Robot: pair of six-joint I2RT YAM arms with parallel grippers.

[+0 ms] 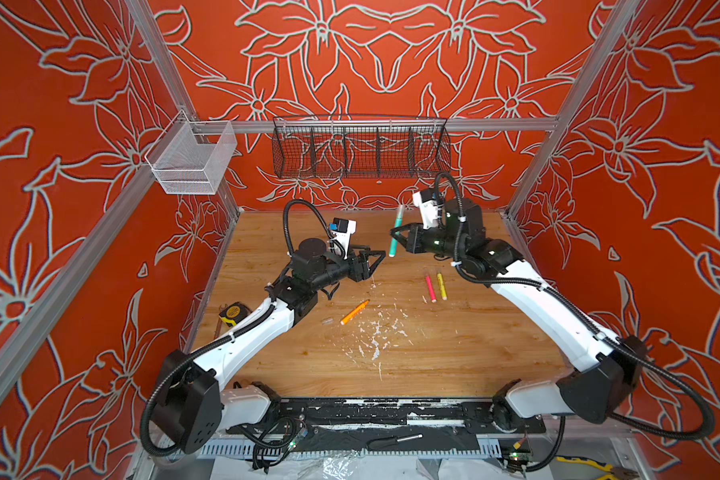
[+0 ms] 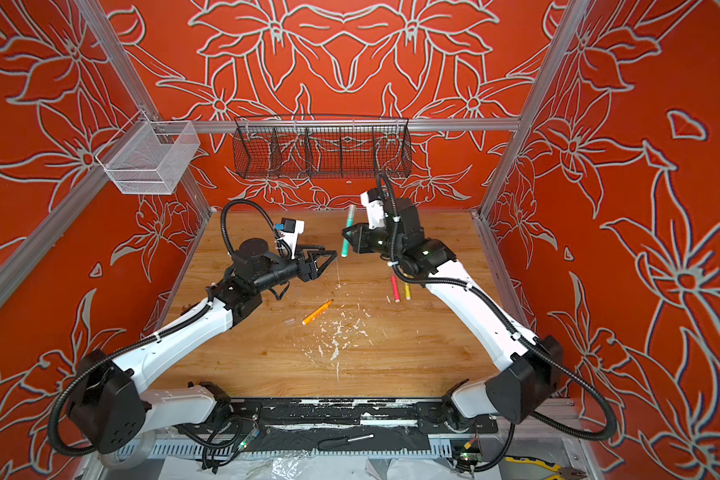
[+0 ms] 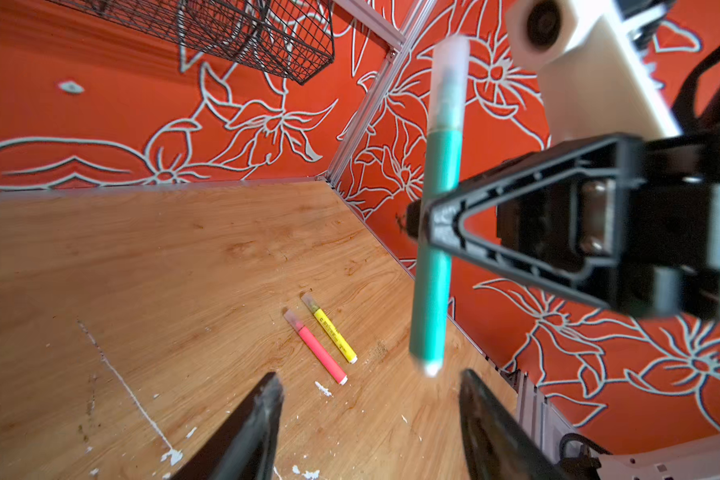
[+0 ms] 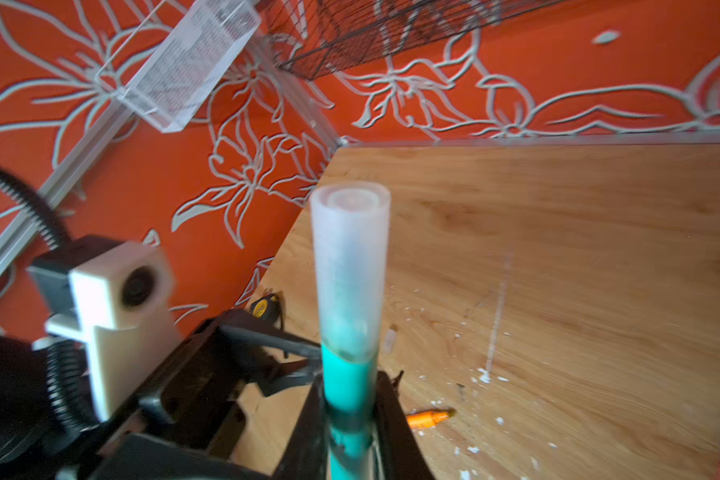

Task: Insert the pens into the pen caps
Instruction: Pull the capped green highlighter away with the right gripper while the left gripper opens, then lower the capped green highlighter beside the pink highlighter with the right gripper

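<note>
Nearest, toward 7 o'clock on the table point(image 1: 454, 353), an orange pen point(image 1: 354, 312) is seen uncapped, a loose clear cap point(image 1: 327, 321) just beside it. At 3 o'clock a pink pen point(image 1: 430, 289) and a yellow pen point(image 1: 442, 286), apparently capped, lie together. Farther, the left gripper point(image 3: 371, 382) is spread wide, empty. At its 1 o'clock the right gripper point(image 1: 398, 233) is clamped on a teal pen point(image 1: 393, 246), upright, a frosted cap point(image 4: 350, 266) seated on top. That capping is judged done; next it must be set down. The wood is paint-flecked; at 12 o'clock a black wire basket point(image 1: 360, 151) is hung on the red wall point(image 1: 350, 62).
</note>
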